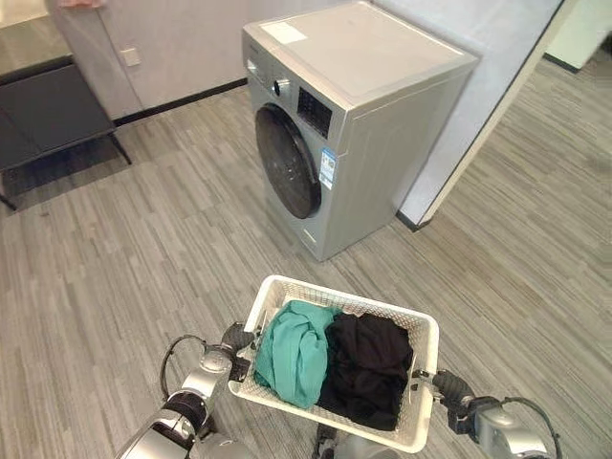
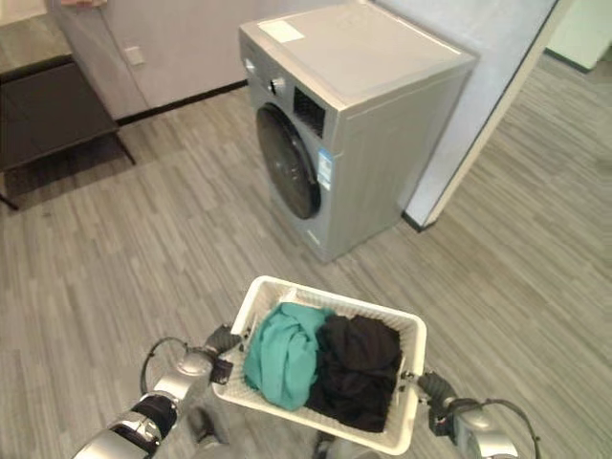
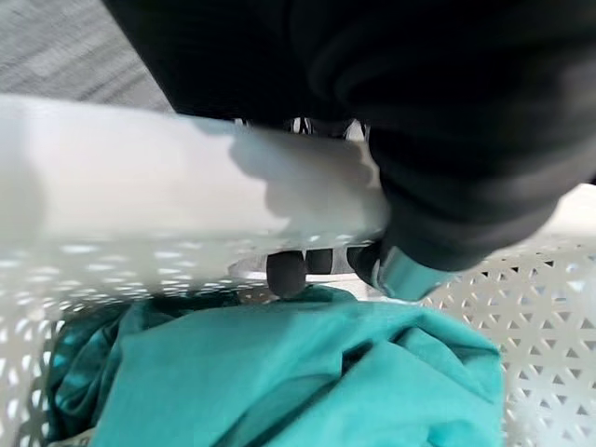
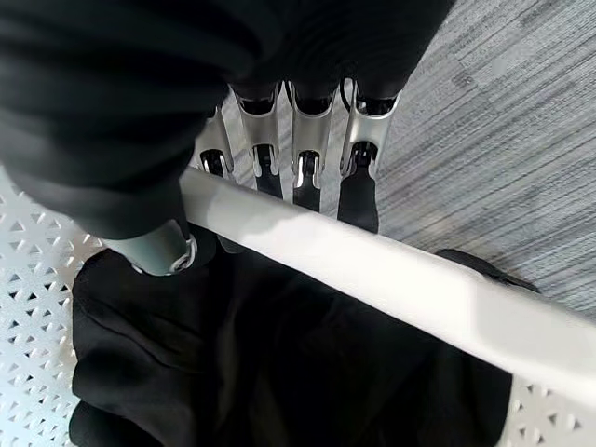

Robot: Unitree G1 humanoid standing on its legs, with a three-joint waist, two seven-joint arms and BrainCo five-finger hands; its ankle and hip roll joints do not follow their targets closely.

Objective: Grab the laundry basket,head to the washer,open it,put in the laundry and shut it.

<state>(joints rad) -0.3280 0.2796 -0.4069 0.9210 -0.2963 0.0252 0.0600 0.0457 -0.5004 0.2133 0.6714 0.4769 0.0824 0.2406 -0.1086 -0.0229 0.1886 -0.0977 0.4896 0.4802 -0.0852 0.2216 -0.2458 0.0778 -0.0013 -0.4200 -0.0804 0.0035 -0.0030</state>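
carrying basket (image 1: pixel 417 332) of clothes (image 1: pixel 330 359), left hand (image 1: pixel 237 339) and right hand (image 1: pixel 449 387) gripping its rim. next: walk to washer (image 1: pixel 339 115) at 12 o'clock.

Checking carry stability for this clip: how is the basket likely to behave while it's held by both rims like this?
The basket is perforated white plastic, so probably light and a little flexible at the rim. The left hand and right hand grip opposite rims, which should keep it from tipping. The teal cloth and black cloth look soft and may slump if it tilts.
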